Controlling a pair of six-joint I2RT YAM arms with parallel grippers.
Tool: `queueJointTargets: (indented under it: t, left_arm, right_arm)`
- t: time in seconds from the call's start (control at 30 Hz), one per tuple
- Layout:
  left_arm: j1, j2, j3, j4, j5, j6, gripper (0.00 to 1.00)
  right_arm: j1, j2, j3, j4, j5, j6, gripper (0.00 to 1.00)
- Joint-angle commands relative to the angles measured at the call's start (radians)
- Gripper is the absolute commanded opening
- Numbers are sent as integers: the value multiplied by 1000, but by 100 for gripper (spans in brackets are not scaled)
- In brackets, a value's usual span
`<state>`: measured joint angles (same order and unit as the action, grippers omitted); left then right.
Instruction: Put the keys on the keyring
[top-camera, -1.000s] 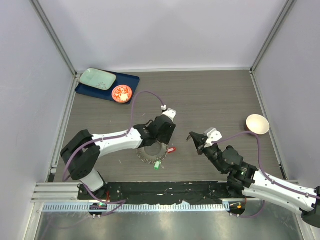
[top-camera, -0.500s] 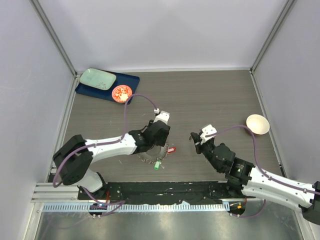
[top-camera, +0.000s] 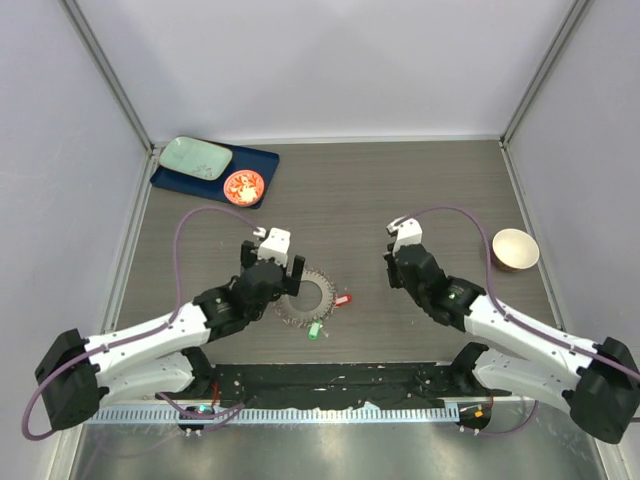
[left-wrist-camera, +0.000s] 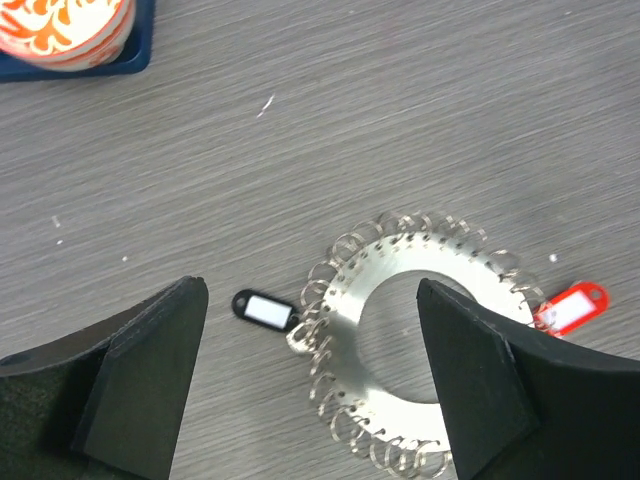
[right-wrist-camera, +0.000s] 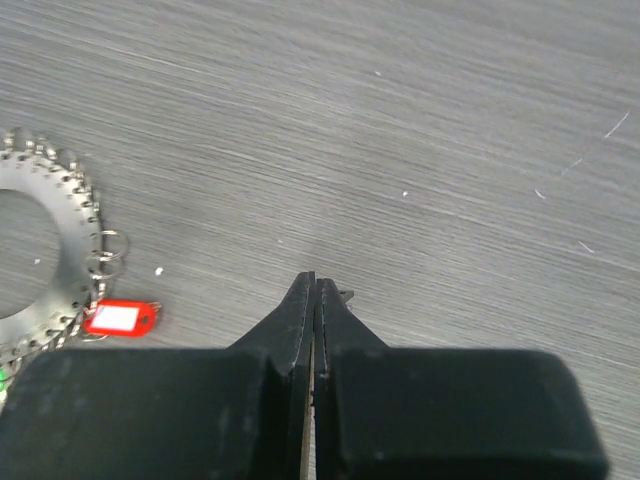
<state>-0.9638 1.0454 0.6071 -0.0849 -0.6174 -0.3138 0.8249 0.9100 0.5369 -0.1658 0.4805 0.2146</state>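
Note:
The keyring (top-camera: 308, 297) lies flat mid-table, a toothed grey disc fringed with wire loops. My left gripper (top-camera: 275, 268) hovers open and empty over its left side; in the left wrist view the keyring (left-wrist-camera: 350, 300) sits between the spread fingers (left-wrist-camera: 140, 380). A black key (left-wrist-camera: 265, 308) lies against the ring's left edge. A red key (top-camera: 343, 299) lies at its right edge and also shows in the left wrist view (left-wrist-camera: 570, 308). A green key (top-camera: 314, 331) lies just in front. My right gripper (top-camera: 392, 268) is shut on something small, right of the red key (right-wrist-camera: 120, 318).
A beige bowl (top-camera: 514, 249) stands at the right. A blue tray (top-camera: 260, 160) at the back left holds a pale green plate (top-camera: 195, 157) and an orange-red dish (top-camera: 243, 186). Walls enclose the table on three sides.
My left gripper has drawn back to the left off the keyring, uncovering it, and now stands open. My right gripper has shifted a little farther back and stayed shut.

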Motion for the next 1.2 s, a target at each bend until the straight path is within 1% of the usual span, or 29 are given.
queueJointTargets:
  t: [0.0,0.03,0.1,0.13,0.2,0.23,0.33,0.37,0.43,0.47,0.57,0.73,0.93,1.07,1.17]
  left_arm:
    - [7,-141,-113,129,-77,82,92]
    - [5,-162,-160,161,-82,93,93]
    - [7,-200,-196,189,-87,110,94]
    - [7,-231,-226,210,-84,110,94]
    - [7,-255,-248,231,-64,110,94]
    - [8,-260,-251,228,-59,110,94]
    - [8,-259,-247,197,-67,101,94]
    - [8,-259,-247,198,-67,99,94]
    - [8,-265,-250,197,-71,97,94]
    - [8,-271,-251,197,-71,96,94]
    - [8,-289,-259,200,-71,96,94]
    - [8,-285,-265,208,-70,99,94]
    - [8,-257,-262,215,-64,102,94]
    - [8,-249,-260,218,-61,101,94]
    - [8,-249,-260,220,-61,101,94]
  right_arm:
    - [-113,116,113,-66,-175,28,1]
    - [-130,188,133,-86,-195,23,1]
    - [-162,252,187,-93,-239,13,1]
    - [-185,320,204,-92,-250,-1,1]
    - [-217,393,261,-92,-278,-30,1]
    - [-227,462,303,-92,-283,-43,1]
    - [-257,565,386,-95,-295,-82,1]
    - [-266,634,406,-94,-298,-96,1]
    - [-289,697,464,-90,-299,-122,1]
    - [-294,746,480,-87,-304,-132,1]
    - [-316,828,521,-61,-318,-155,1]
    - [-331,902,561,-34,-338,-167,1]
    - [-334,922,563,-28,-341,-164,1]
    - [-331,897,549,-26,-339,-165,9]
    - [-334,868,549,-24,-352,-170,18]
